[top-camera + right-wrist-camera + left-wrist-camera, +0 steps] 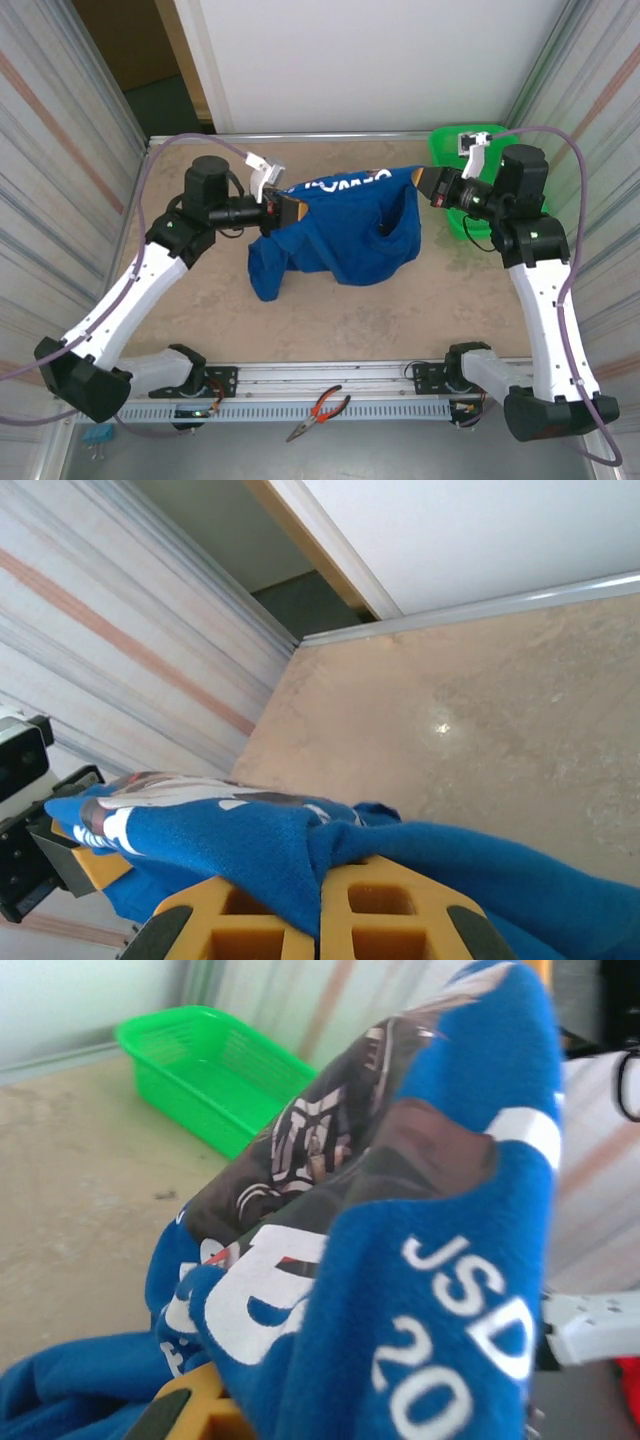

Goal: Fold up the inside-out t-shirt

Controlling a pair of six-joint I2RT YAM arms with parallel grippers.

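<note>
Left hand (290, 208) and right hand (425, 183) both clench the shirt (345, 225), hung between them.
From above, soft blue cloth sags over the tabletop (400, 310). The left wrist view adds white lettering, a dark print and a green mesh basket (200, 1060); the right wrist view adds yellow fingers (250, 920) pinching cloth.

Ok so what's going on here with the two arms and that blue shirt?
Both arms hold the blue t-shirt up between them. The left gripper is shut on one end and the right gripper on the other, so the top edge stretches across while the rest sags and bunches on the table. No fold is made yet. A green basket sits at the far right corner.
</note>
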